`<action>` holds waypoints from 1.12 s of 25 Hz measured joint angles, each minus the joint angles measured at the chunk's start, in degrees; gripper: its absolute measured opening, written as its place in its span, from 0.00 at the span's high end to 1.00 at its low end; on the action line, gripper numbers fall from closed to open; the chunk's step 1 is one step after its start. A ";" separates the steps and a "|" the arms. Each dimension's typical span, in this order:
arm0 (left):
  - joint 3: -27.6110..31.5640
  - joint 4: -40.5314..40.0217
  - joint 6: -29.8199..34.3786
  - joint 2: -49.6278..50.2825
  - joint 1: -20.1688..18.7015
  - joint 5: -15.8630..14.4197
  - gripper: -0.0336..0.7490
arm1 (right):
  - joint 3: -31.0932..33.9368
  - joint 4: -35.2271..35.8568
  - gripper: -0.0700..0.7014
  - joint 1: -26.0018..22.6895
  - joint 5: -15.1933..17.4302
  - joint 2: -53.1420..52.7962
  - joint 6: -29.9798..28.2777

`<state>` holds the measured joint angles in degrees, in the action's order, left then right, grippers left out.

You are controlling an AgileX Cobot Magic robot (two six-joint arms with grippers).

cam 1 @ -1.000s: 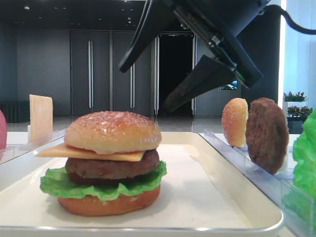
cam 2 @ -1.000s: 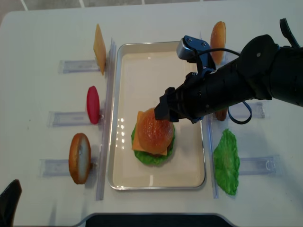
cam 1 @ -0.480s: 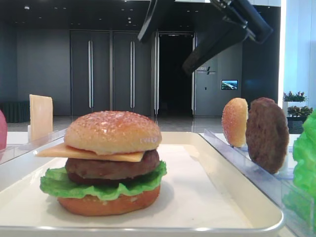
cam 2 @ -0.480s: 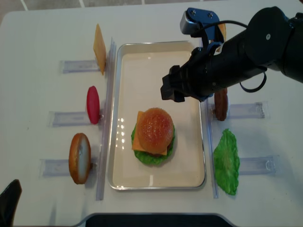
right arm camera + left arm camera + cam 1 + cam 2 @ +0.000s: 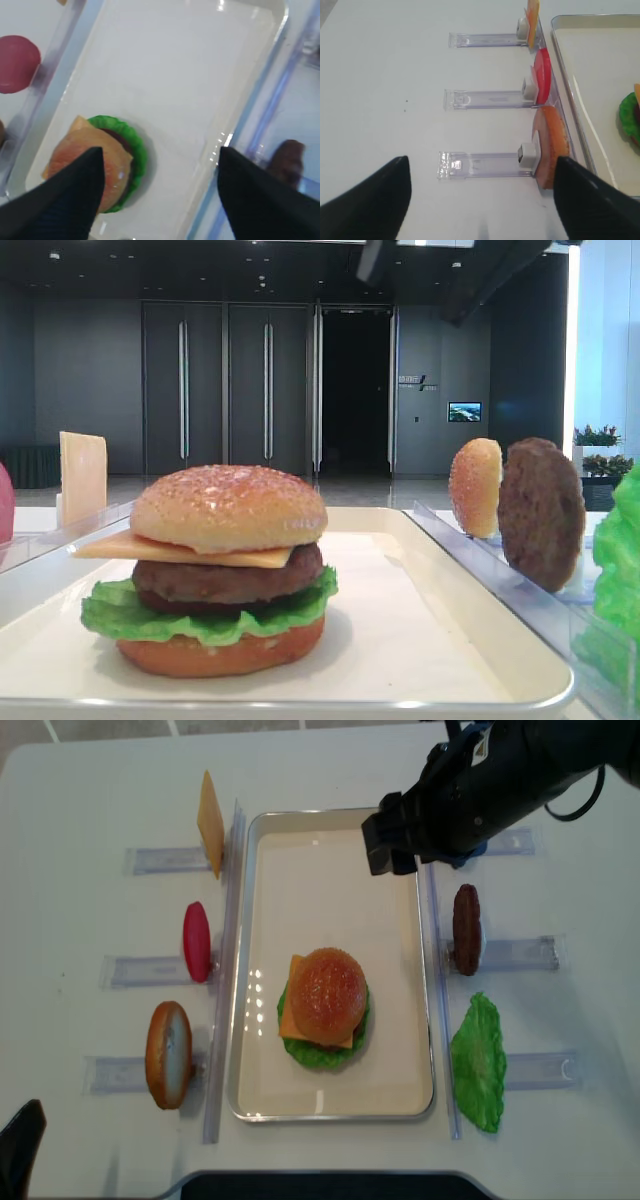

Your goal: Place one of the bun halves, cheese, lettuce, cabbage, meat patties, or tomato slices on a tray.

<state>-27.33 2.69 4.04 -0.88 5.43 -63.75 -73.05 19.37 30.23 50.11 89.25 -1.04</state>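
the tray [image 5: 255, 850] lies at the centre of the table and holds one stacked burger: smooth bottom bun, lettuce [image 5: 205, 623], meat patty [image 5: 228, 578], cheese [image 5: 180, 550] and a seeded bun half [image 5: 327, 995] on top. the stack sits in the near half of the tray; the far half is bare.

the spare ingredients stand on edge in clear plastic racks [image 5: 487, 165] flanking the tray, which probably keeps each piece graspable from above. left of the tray: a cheese slice [image 5: 210, 823], a red tomato slice [image 5: 196, 941] and a bun piece [image 5: 168, 1054]. right of the tray: a bun half, a spare patty [image 5: 466, 928] and a lettuce leaf [image 5: 479, 1062].

the right gripper [image 5: 160, 165] hangs above the tray with jaws spread wide and nothing between them. the left gripper [image 5: 482, 192] is at the near left, short of the left racks, jaws apart and empty.
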 joint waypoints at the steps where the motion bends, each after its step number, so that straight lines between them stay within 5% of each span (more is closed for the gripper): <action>1: 0.00 0.00 0.00 0.00 0.00 0.00 0.07 | -0.68 -0.70 0.27 -1.36 1.38 0.00 0.00; 18: 0.00 0.00 0.00 0.00 0.00 0.00 0.07 | -2.29 -10.15 0.28 -30.97 15.08 0.00 -3.88; 22: 0.00 0.00 0.00 0.00 0.00 0.00 0.07 | -2.29 -11.73 0.28 -33.58 18.93 -0.02 -6.07; 28: 0.00 -0.03 0.00 0.00 0.00 0.00 0.07 | -1.08 -11.03 0.28 -33.66 19.66 -4.02 -7.85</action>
<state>-27.33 2.66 4.04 -0.88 5.43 -63.75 -74.13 8.34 -3.43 69.76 85.23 -8.88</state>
